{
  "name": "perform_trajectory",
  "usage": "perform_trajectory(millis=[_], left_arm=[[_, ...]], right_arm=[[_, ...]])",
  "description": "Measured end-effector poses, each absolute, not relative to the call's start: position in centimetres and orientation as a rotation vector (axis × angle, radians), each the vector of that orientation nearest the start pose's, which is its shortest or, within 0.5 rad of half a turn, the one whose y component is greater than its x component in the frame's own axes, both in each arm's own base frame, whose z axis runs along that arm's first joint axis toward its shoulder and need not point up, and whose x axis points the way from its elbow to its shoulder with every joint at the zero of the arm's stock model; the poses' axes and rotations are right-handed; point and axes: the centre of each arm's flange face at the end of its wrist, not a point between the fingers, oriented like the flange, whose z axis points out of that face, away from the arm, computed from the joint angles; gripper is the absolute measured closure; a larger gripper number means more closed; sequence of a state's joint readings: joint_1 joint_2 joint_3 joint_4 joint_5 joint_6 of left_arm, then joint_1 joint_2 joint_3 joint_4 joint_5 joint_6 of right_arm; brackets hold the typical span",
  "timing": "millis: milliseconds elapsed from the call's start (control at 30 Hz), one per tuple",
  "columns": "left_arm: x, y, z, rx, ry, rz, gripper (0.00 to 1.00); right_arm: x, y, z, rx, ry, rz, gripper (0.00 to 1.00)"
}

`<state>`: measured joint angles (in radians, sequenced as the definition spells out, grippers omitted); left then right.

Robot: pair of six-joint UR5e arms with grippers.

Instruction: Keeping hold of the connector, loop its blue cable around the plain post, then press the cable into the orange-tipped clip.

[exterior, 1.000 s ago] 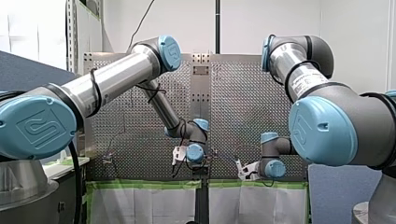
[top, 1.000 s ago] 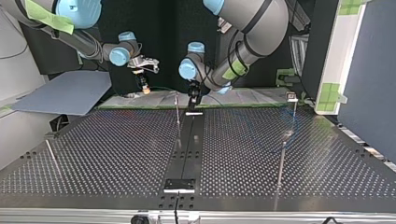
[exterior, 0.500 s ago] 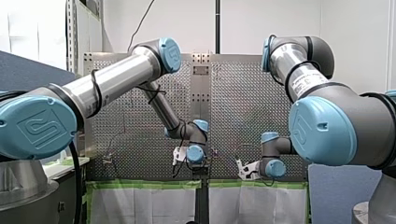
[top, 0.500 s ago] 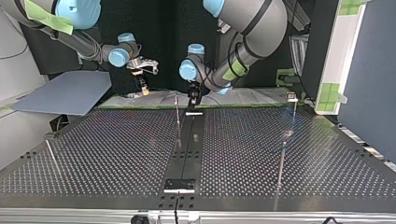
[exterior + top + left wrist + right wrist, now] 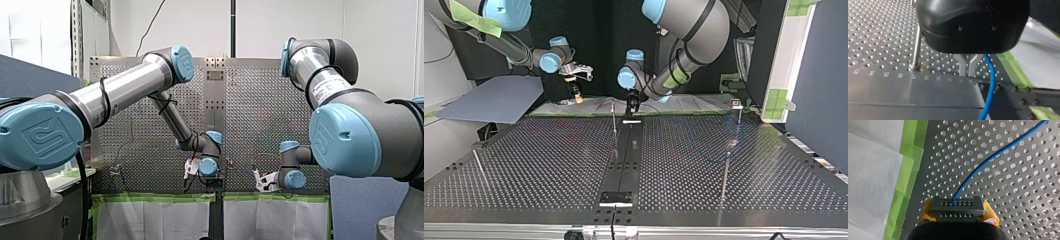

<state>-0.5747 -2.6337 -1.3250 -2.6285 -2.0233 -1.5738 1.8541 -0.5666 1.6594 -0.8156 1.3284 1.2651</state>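
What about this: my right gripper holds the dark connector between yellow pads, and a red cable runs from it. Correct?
Not quite: the cable is blue, not red, as the right wrist view shows. My right gripper does hold the dark connector between yellow pads.

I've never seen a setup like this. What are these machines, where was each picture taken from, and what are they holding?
These are two robot arms, the left arm and the right arm, working over a metal table full of small holes. One picture looks from behind the arms, and one faces them from across the table. The other two come from cameras on the wrists. The right wrist picture shows the right claw, with yellow pads, shut on a dark connector. A blue cable runs from the connector across the table. The left wrist picture shows the black left claw low over the table, with the cable passing beside it and a thin metal post nearby. Green tape edges the table.
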Motion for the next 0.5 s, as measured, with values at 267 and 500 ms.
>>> perform_trajectory(millis=[267, 500], left_arm=[[54.4, -45.3, -3.3, 0.209, 1.825, 0.021, 0.99], [55.3, -45.2, -2.8, 0.201, 1.818, 0.02, 0.99]], right_arm=[[32.1, -54.1, -7.8, 1.89, -0.795, 1.255, 1.0], [32.3, -54.9, -7.3, 1.883, -0.796, 1.256, 1.0]])
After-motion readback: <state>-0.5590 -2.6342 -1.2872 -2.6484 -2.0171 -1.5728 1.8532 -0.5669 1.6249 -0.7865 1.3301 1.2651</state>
